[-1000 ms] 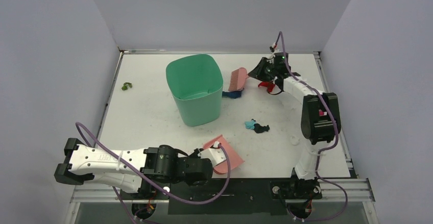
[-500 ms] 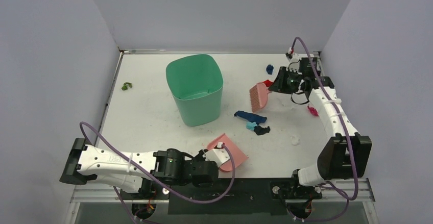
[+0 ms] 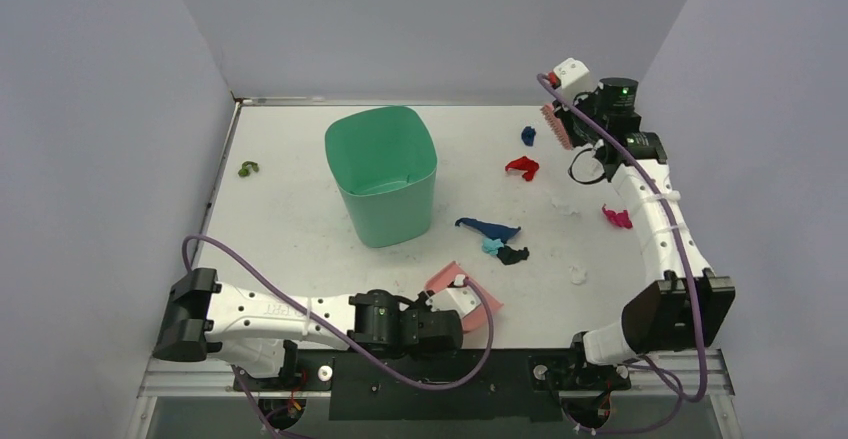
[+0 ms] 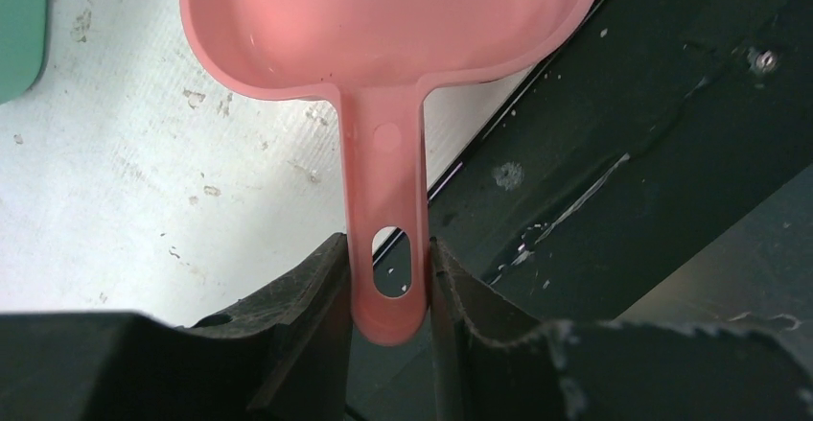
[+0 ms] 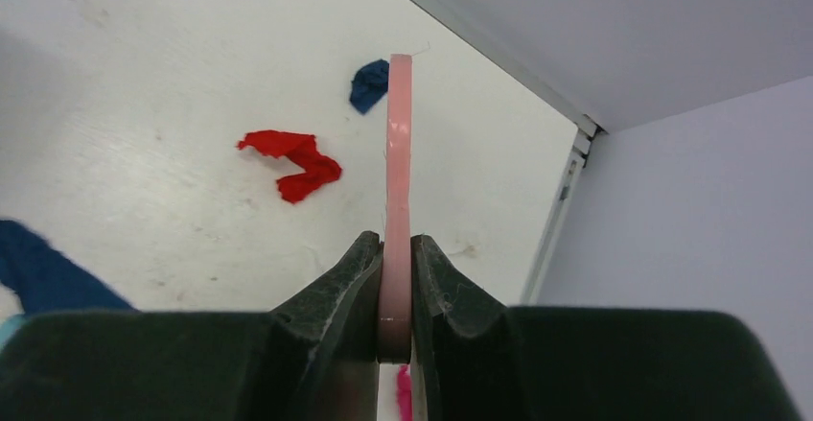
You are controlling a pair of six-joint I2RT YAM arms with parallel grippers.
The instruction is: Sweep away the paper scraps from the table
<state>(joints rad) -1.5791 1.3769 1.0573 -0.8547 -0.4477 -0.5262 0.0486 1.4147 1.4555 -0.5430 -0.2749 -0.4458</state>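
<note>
On the table, paper scraps lie scattered: red, small dark blue, long dark blue, teal, black, magenta and olive green far left. My left gripper is shut on the pink dustpan's handle; the dustpan rests at the near table edge. My right gripper is shut on the pink brush, raised above the far right corner, beyond the red scrap and blue scrap.
A tall green bin stands left of centre at the back. Small white bits lie near the right arm. Grey walls close three sides. The dark frame runs just past the near table edge under the dustpan handle.
The right arm swung the brush right and lifted it off the table to the far right corner, leaving the long dark blue scrap dragged toward the teal one. The left arm slid the dustpan rightward.
</note>
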